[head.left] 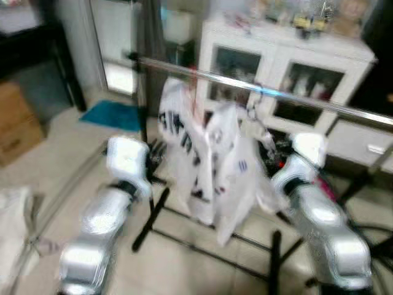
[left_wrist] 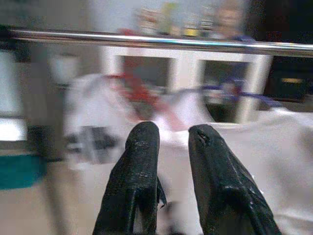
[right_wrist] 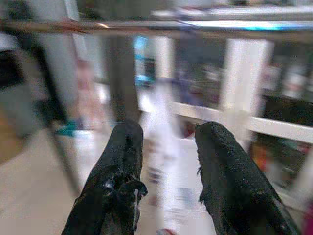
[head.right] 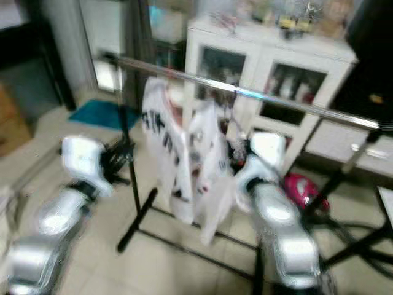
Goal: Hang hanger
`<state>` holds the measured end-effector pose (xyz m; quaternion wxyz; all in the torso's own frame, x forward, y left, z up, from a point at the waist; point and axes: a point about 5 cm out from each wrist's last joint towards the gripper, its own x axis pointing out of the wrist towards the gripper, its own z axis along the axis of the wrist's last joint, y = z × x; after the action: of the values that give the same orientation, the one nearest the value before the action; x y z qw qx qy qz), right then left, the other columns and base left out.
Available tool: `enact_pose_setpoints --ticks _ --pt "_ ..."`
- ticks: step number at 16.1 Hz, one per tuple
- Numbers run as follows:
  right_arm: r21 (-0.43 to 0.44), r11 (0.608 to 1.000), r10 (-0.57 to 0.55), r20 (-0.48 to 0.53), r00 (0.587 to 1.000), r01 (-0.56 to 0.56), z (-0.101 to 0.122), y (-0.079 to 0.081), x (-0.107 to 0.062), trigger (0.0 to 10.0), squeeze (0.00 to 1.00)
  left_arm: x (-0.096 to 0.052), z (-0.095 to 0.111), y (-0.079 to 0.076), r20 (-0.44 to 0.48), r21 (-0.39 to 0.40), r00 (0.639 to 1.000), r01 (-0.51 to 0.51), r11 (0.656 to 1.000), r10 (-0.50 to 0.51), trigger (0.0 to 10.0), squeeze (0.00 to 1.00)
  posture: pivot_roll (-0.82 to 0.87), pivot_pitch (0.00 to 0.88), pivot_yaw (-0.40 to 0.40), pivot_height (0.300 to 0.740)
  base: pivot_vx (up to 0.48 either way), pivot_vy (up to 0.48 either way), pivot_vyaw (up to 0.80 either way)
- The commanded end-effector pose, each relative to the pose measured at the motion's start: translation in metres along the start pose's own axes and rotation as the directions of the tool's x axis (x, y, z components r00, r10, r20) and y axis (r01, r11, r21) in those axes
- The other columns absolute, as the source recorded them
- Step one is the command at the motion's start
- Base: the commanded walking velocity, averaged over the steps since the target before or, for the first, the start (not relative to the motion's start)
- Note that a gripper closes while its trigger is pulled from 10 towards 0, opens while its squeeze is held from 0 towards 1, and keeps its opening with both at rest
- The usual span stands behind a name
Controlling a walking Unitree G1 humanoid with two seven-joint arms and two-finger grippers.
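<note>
A chrome clothes rail (head.left: 288,95) crosses the scene on a black stand. Two white garments hang from it: one with black lettering (head.left: 181,135) on a red hanger (left_wrist: 146,93), one plainer (head.left: 236,166) on a blue hanger (head.left: 255,101). My left gripper (head.left: 156,153) is left of the garments, below the rail. It is open with nothing between its fingers (left_wrist: 142,152). My right gripper (head.left: 270,147) is at the right side of the garments. In the right wrist view the right gripper (right_wrist: 168,132) stands open and holds nothing, under the rail (right_wrist: 146,24). All views are blurred.
A white glass-door cabinet (head.left: 288,67) stands behind the rail. The stand's black base bars (head.left: 153,215) run across the tiled floor between my arms. A teal mat (head.left: 113,114) and a cardboard box (head.left: 15,123) lie to the left; a pink object (head.right: 301,187) sits at the right.
</note>
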<state>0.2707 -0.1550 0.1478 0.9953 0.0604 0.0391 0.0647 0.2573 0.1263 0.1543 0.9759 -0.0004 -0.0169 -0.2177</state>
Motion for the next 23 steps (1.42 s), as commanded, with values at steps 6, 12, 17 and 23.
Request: enact_pose_setpoints --ticks 6,12,17,23 --pt "-0.028 0.999 0.040 0.056 0.998 -0.038 0.013 0.002 0.001 10.0 0.00 -0.001 0.006 0.005 0.013 0.045 0.998 0.061 0.997 -0.062 10.0 0.00 0.09 0.000 -0.029 0.740 0.328 0.000 -0.39" --pt "-0.153 0.975 0.151 -0.061 0.987 -0.159 0.022 -0.024 -0.001 10.0 1.00 -0.005 0.006 -0.005 -0.016 -0.007 0.980 0.197 0.980 -0.197 10.0 1.00 0.09 0.000 -0.028 0.740 0.000 0.000 0.00" --pt "-0.199 0.956 0.196 -0.106 0.975 -0.214 0.037 -0.045 0.022 10.0 1.00 -0.002 0.008 -0.005 -0.027 0.028 0.966 0.258 0.966 -0.257 10.0 1.00 0.09 0.000 -0.022 0.740 0.000 0.000 0.00" --pt "-0.139 0.891 0.412 -0.152 0.898 -0.432 0.049 -0.053 0.072 10.0 1.00 0.000 0.005 -0.008 -0.093 0.018 0.913 0.401 0.916 -0.397 10.0 1.00 0.11 0.000 -0.017 0.740 0.000 0.000 0.00"
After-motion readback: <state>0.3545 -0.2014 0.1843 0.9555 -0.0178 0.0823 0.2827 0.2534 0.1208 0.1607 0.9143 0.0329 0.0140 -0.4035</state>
